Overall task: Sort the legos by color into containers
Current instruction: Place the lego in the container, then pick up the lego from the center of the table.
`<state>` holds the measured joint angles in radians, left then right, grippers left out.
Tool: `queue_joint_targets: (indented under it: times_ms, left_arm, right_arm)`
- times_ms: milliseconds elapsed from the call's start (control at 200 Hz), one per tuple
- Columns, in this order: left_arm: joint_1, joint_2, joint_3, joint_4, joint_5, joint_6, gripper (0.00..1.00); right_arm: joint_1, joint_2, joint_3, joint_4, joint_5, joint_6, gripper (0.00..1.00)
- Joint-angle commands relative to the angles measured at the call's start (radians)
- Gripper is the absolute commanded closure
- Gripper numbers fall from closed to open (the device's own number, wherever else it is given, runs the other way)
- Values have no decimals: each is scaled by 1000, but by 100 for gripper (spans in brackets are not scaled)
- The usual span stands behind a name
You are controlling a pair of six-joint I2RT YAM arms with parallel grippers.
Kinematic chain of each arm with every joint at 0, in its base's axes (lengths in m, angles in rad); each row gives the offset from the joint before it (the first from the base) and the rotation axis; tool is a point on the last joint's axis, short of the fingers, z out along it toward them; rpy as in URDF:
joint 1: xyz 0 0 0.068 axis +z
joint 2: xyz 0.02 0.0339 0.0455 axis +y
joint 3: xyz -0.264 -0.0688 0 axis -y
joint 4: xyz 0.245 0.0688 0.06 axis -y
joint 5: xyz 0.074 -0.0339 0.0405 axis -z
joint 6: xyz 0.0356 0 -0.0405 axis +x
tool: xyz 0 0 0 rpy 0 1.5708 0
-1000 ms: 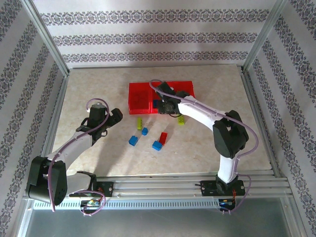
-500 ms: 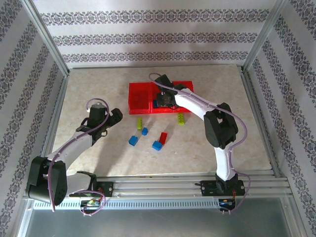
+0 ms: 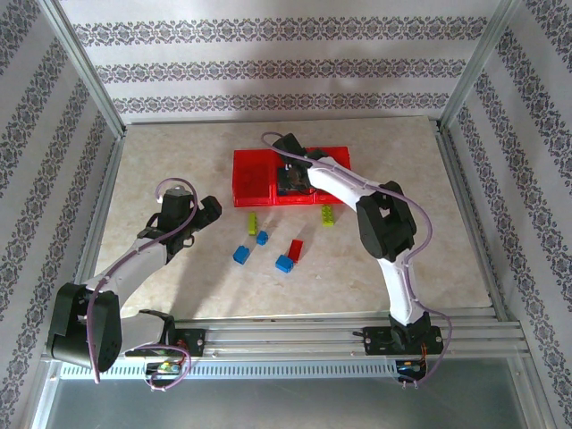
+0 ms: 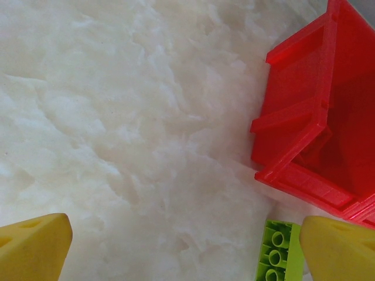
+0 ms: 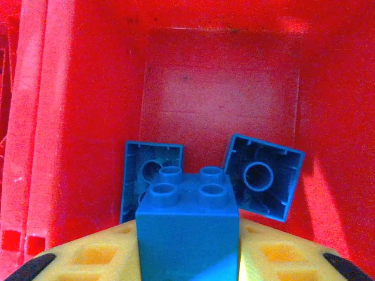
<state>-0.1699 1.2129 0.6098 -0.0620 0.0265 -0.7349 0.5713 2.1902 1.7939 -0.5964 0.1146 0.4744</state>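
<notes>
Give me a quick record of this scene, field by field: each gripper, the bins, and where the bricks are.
Left gripper: open, above the table, near a corner of the bins
Right gripper: over the middle bin, blue brick between its fingers, grip unclear
Middle bin contents: two blue legos, undersides showing
Loose on table: three blue pieces, two yellow-green pieces, one red piece

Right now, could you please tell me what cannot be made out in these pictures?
- Right wrist view: the blue brick and bottom edge hide the right gripper's fingertips; grip unclear.
- Top view: the right arm covers the red bins' middle.
- Left wrist view: bottom edge cuts off the yellow-green brick.
</notes>
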Motion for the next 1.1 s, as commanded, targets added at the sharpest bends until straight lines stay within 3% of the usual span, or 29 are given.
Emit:
queue_joint_targets:
  times_ms: [0, 260, 460, 775, 1004, 1094]
  left_arm:
    - [17, -14, 11, 5, -3, 5, 0]
    - [18, -28, 6, -2, -5, 7, 0]
    - [18, -26, 20, -8, 5, 25, 0]
    - [14, -23, 43, -24, 52, 70, 0]
    - [-42, -19, 45, -44, 23, 75, 0]
    - [-80, -13, 45, -47, 5, 67, 0]
  right_arm:
    - [-7, 35, 65, -37, 19, -44, 59]
    - [-7, 36, 121, -66, 35, -83, 48]
    - [-5, -38, 79, -61, 40, -91, 47]
    - [7, -260, -144, 25, 46, -71, 38]
    - [10, -426, -360, 76, 83, -11, 25]
    - [10, -487, -438, 82, 102, 11, 15]
